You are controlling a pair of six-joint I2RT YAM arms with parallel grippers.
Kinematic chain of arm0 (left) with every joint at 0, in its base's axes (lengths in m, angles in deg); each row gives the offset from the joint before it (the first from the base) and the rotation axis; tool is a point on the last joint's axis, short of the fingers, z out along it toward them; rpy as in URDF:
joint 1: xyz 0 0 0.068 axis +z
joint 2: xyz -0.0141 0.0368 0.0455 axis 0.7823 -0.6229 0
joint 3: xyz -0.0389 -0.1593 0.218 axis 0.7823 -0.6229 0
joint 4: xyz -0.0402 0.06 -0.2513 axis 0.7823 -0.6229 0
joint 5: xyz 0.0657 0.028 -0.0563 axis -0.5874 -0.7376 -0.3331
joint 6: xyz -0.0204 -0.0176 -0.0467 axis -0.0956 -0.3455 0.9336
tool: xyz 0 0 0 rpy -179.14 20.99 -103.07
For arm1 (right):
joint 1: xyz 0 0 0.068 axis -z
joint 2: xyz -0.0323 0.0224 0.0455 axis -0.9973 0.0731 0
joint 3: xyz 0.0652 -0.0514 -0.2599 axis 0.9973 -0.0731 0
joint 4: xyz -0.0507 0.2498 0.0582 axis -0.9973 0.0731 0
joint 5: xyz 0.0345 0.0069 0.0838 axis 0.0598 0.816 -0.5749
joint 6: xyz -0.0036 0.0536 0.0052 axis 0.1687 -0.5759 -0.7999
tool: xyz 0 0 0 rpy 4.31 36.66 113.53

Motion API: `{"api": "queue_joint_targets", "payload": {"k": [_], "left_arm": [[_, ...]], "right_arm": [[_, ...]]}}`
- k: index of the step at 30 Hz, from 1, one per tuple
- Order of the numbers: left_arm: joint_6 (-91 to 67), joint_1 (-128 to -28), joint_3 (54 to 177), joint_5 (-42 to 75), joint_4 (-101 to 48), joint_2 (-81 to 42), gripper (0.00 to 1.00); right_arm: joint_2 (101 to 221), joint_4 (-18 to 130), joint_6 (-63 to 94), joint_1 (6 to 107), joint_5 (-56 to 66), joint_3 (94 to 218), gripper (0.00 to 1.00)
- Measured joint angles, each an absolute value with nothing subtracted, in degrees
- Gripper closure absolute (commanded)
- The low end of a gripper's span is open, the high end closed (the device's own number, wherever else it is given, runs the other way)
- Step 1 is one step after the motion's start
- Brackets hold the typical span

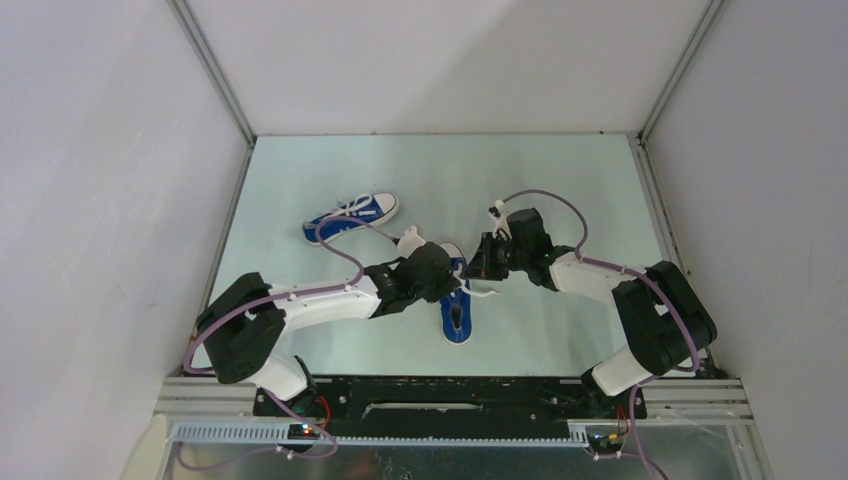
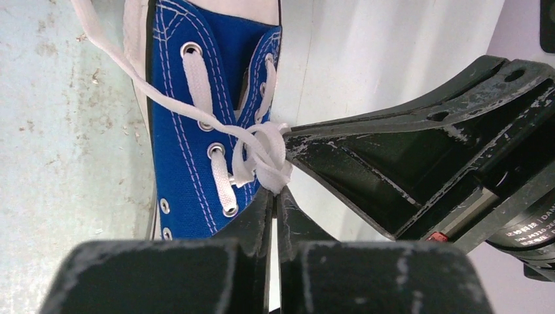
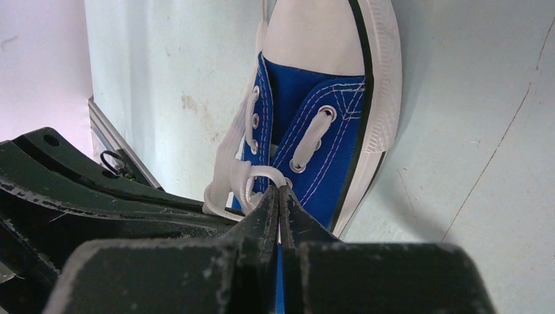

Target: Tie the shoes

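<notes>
From above, we see two blue shoes on the pale tabletop. The far shoe lies alone toward the back left, on its side. The near shoe sits in the middle of the tabletop, between the two arms, heel toward the bases. The left end effector and the right end effector meet over its laced front, close together.

In the left wrist view, the near shoe runs up the frame, with its white toe cap at the top edge. The white lace is bunched into a loose knot over the eyelets. Our left end effector has its fingers pressed together, pinching the lower end of that knot. The right end effector comes in from the right, with its tips against the upper loop of the same knot. One loose lace end trails off to the upper left across the tabletop.

In the right wrist view, the near shoe points away from us, toe cap at the top. Our right end effector is clamped tight on a loop of the white lace just above the tongue. The left end effector reaches in from the left, touching the lace beside it.
</notes>
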State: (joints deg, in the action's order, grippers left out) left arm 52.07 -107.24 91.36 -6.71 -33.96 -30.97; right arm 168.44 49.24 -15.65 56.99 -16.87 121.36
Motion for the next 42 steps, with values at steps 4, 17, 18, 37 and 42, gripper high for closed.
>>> {"api": "queue_joint_targets", "payload": {"k": [4,17,18,37,42], "left_arm": [[52.1,-107.2,91.4,-6.6,-34.4,-31.0,1.00],[44.6,-107.2,88.3,-2.4,-34.5,-29.5,1.00],[43.8,-107.2,88.1,-2.0,-34.5,-29.5,1.00],[17.7,-97.4,84.8,13.1,-32.3,-26.8,1.00],[13.0,-97.2,84.8,16.9,-31.2,-28.3,1.00]], "right_arm": [[168.4,49.2,-15.6,57.0,-16.7,121.4,1.00],[167.7,52.4,-15.0,57.0,-12.3,121.4,1.00],[167.5,52.8,-14.9,56.9,-11.8,121.4,1.00],[166.1,57.4,-12.8,55.3,-3.9,121.4,1.00],[165.9,58.4,-12.5,55.2,-2.2,121.4,1.00]]}}
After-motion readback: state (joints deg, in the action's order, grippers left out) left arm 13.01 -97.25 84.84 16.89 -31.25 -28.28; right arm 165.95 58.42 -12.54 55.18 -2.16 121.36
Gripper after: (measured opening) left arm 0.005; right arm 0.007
